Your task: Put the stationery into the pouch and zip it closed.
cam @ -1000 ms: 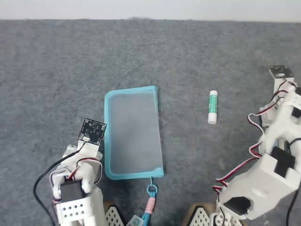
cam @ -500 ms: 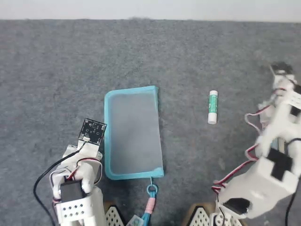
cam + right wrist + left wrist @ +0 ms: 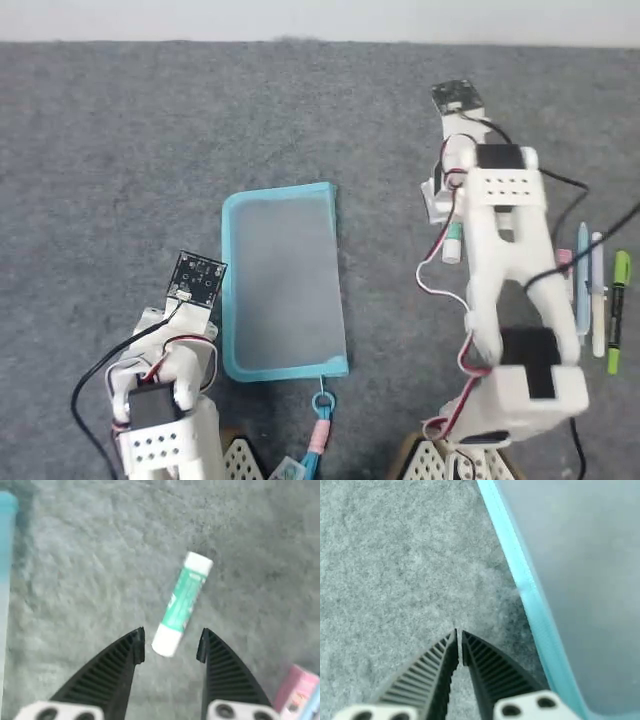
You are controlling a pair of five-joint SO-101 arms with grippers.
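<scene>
Grey felt is covering the bench (image 3: 120,120), and everything below is being placed from the pouch (image 3: 285,285).

Just left of the pouch's long left edge, the left arm is sitting low over the felt. Its claw (image 3: 459,632) is pressed together, the ribbed tips meeting with barely a sliver between them and gripping nothing. The tips are pointing at bare felt close beside the pouch's teal border (image 3: 530,595), without touching it.

The pouch itself is lying flat, a frosted, see-through sleeve with a teal rim. At the pouch's near right corner a zip pull (image 3: 322,405) with a small ring and a pink tag is trailing toward the arm bases.

Right of the pouch, and apart from it, a glue stick (image 3: 453,245) with a green label and white ends is lying on the felt. The right arm is stretching out above it, covering most of it in the high view. The right claw (image 3: 172,632) is partly open, its two tips standing either side of the near end of the glue stick (image 3: 182,602), not gripping it.

Farther right of the pouch, beyond the right arm, a pink item (image 3: 565,262), a blue pen (image 3: 582,280), a white pen (image 3: 598,295) and a green highlighter (image 3: 617,310) are lying side by side.
</scene>
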